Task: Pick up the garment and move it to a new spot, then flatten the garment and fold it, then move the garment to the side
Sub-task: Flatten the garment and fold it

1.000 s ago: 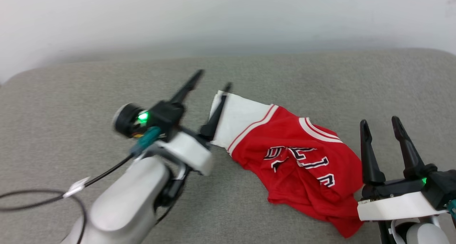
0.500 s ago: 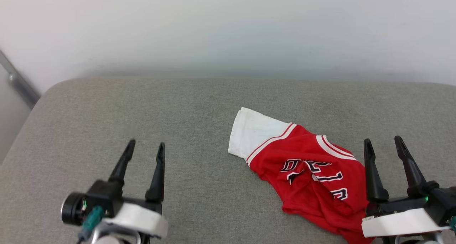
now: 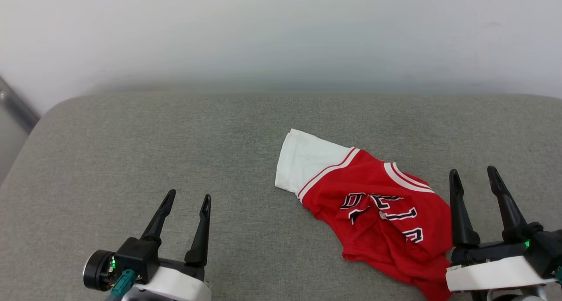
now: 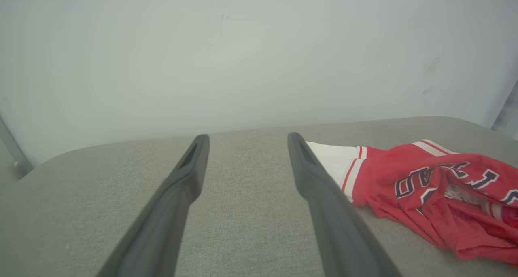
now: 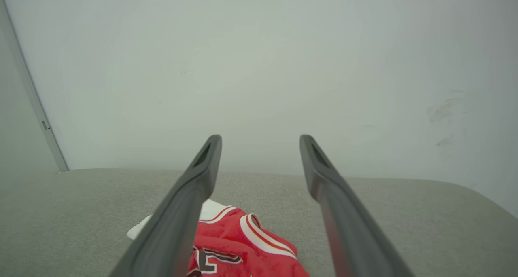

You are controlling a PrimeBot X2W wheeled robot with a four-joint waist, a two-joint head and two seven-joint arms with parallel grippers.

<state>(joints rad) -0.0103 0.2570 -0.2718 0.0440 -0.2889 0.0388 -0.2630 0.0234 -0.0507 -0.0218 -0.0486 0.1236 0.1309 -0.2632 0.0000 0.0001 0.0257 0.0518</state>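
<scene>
The left gripper (image 3: 189,194) stood at the lower left of the head view, jaws wide, holding nothing. The right gripper (image 3: 471,170) stood at the lower right, equally wide and empty. The shirt (image 3: 377,204) lay crumpled right of centre on the grey cushion (image 3: 153,151), beside the right gripper.

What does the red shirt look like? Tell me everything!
The shirt is red, thin-looking cloth with one white sleeve showing, red-and-white striped trim and black, white-edged letters. It lies crumpled and bunched, not flat, on the grey cushion. The open right gripper is beside its edge; nothing holds it.
</scene>
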